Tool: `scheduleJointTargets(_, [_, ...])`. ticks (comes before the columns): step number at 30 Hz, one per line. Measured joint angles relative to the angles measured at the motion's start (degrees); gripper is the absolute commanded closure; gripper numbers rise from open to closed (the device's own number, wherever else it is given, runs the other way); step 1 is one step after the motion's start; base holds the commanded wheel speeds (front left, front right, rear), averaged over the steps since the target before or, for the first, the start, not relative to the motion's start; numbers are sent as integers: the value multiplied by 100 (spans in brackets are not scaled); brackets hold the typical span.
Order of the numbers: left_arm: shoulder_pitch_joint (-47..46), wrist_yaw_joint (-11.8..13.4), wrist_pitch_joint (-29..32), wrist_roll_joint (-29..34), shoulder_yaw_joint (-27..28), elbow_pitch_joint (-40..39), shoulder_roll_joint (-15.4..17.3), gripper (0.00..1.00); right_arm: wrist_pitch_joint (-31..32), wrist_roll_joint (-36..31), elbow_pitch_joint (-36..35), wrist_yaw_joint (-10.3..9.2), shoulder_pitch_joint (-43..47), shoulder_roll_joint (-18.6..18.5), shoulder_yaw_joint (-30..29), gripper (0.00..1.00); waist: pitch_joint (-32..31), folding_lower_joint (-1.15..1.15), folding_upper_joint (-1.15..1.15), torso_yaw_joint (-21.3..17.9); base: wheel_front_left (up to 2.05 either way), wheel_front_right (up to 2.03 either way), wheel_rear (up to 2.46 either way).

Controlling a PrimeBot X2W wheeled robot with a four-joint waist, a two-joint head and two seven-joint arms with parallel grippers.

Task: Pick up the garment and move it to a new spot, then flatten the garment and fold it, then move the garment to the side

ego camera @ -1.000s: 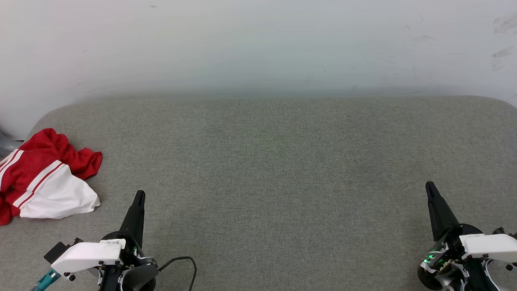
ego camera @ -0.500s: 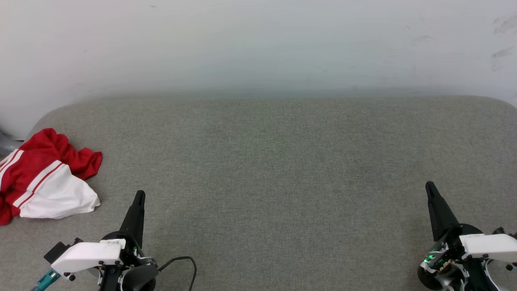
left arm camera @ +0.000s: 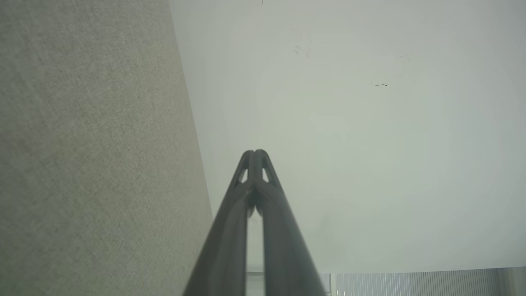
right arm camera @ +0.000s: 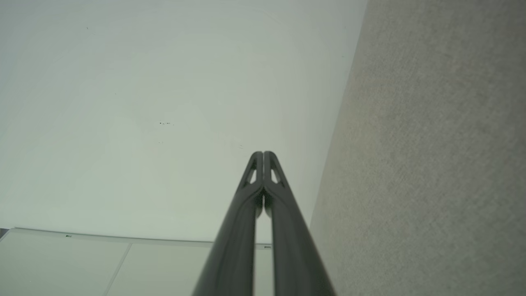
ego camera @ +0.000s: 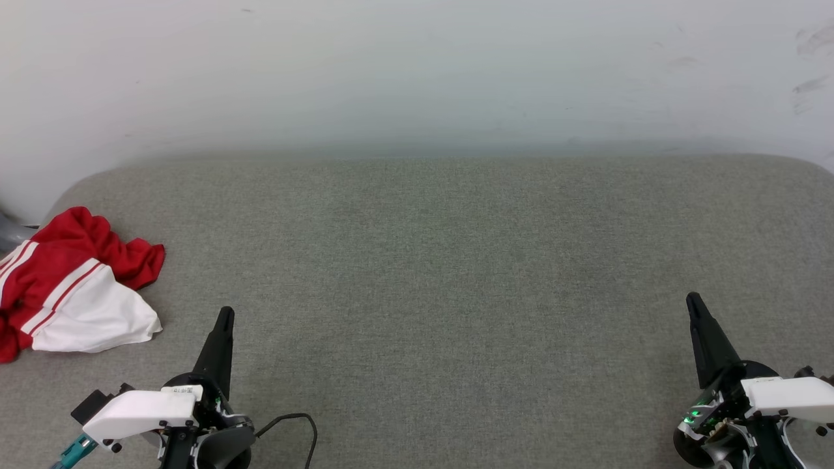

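Observation:
The garment (ego camera: 71, 286) lies crumpled at the far left of the grey padded surface (ego camera: 443, 260), red cloth with a white sleeve and striped trim on top; its print is hidden. My left gripper (ego camera: 225, 314) sits at the lower left, a short way right of the garment and apart from it, its fingertips pressed together with nothing between them (left arm camera: 254, 153). At the lower right my right gripper (ego camera: 692, 298) is likewise shut and empty (right arm camera: 263, 153), far from the garment.
A white wall (ego camera: 417, 71) rises behind the surface's far edge. The surface's rounded left corner lies just beyond the garment. A black cable (ego camera: 296, 420) loops by the left wrist. Wide bare fabric stretches between the two grippers.

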Motion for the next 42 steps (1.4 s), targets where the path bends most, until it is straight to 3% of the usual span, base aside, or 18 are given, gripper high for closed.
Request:
scheduleJointTargets(16, [0, 0, 0, 0, 1, 0, 0, 100, 0, 0, 0, 0, 0, 0, 0, 100, 0, 0, 0, 0, 0, 0, 0])
scheduleJointTargets(17, [0, 0, 0, 0, 1, 0, 0, 0, -1, 0, 0, 0, 0, 0, 0, 0, 0, 0, 0, 0, 0, 0, 0])
scheduleJointTargets(33, [346, 2, -323, 145, -71, 129, -22, 0, -315, -275, 204, -2, 259, 3, 177, 0, 9, 0, 0, -16, 0, 0, 0])
scheduleJointTargets(42, [389, 2, -553, 726, 190, 108, -20, 0, -547, -1184, 177, -2, 258, 3, 136, 0, 14, 0, 0, -36, 0, 0, 0])
